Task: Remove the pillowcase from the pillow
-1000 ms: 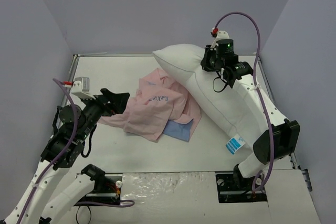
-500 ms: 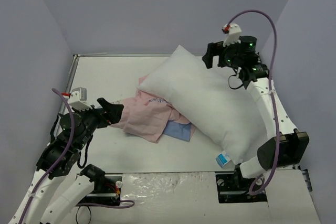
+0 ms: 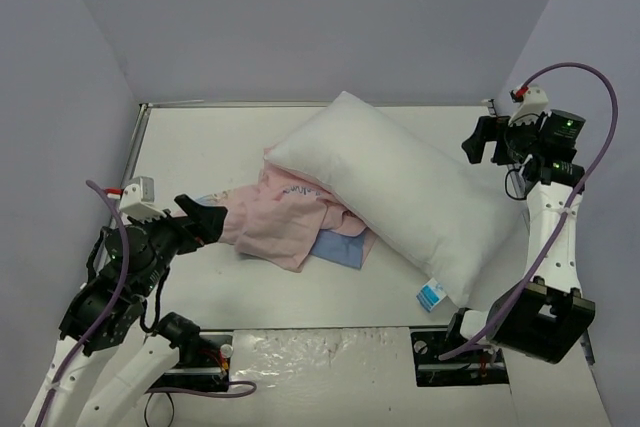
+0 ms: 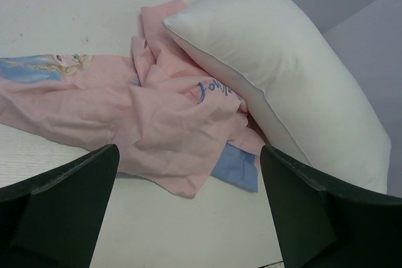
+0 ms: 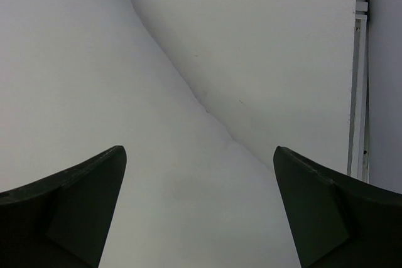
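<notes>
pillowcase (image 3: pixel 290 222): one edge hidden under the pillow (image 3: pixel 400 187) | tag (image 3: pixel 432 295): print too small to read | left wrist view: pillow's far end cut off

The pillow (image 3: pixel 400 197) is showing plain white across its whole exposed surface. Its tag (image 3: pixel 432 295) is showing blue and white.

The pillowcase (image 3: pixel 285 222), lying ahead of the left jaws, is presenting pale pink over most of its exposed fabric. Blue lettering (image 4: pixel 210 89) is showing on the pink straight ahead of those jaws. A solid light-blue panel (image 4: pixel 235 167) is showing ahead and to their right. A blonde figure (image 4: pixel 44 67) printed in blue is showing ahead and to their left.

The table (image 3: pixel 200 147) is showing off-white, and the walls (image 3: pixel 300 17) are showing grey-lilac.

The fingers of the left gripper (image 3: pixel 205 215) and the right gripper (image 3: pixel 485 139) are showing black.
</notes>
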